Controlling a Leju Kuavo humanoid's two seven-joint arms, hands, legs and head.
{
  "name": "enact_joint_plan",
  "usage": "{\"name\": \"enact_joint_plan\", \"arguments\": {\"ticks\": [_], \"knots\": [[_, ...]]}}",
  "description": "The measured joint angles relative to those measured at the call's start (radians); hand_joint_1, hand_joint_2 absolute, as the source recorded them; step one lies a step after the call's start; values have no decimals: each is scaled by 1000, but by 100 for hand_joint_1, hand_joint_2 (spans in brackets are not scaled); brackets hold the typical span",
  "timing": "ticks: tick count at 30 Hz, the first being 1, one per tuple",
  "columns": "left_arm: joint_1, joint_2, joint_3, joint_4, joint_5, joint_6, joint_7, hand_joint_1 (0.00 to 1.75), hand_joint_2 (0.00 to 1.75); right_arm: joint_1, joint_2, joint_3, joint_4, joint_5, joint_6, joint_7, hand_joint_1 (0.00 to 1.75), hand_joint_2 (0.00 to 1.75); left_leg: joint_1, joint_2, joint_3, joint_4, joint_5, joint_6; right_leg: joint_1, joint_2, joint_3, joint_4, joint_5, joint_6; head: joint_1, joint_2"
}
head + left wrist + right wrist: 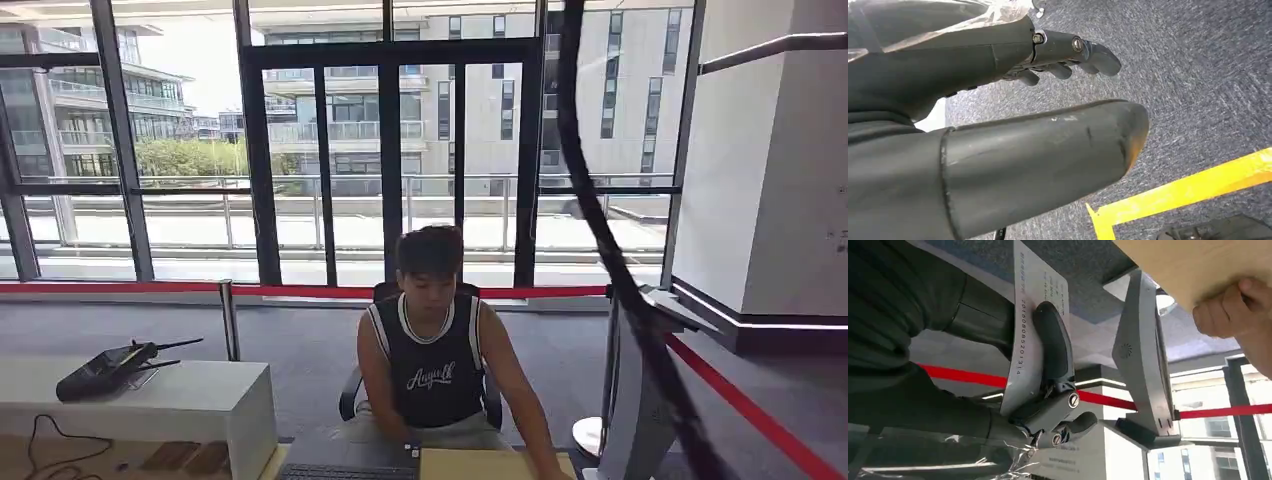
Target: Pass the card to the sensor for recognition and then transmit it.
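Observation:
A white card [1030,300] with printed digits is pinched in my right hand [1048,375], thumb on one face and dark fingers on the other. Just beyond the card stands the grey sensor terminal [1143,365], a slim tilted panel on a stand, a short gap away from the card. In the head view the same terminal [640,400] rises at the right of the desk. My left hand [1048,100] hangs over grey carpet, fingers apart and holding nothing.
A person [432,360] sits behind the desk facing me, one hand [1233,310] resting on a tan board [480,465]. A red barrier belt [300,291] runs behind. A white counter [180,400] with a black device [105,370] stands at left. Yellow tape [1188,190] marks the floor.

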Motion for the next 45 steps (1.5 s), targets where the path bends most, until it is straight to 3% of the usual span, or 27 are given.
{"name": "enact_joint_plan", "arguments": {"ticks": [24,45], "knots": [[-1,2,-19,0,4,-2,-5,0,0,83,80,-1,124,-59,-48,-69,175,175,0,0,0,0,0,0,0,0,0,0,0,0,0,0],[-2,4,-25,0,7,-4,-3,0,0,84,102,-32,180,-88,-89,-87,175,175,0,0,2,0,0,0,0,0,2,0,0,0,0,0]]}}
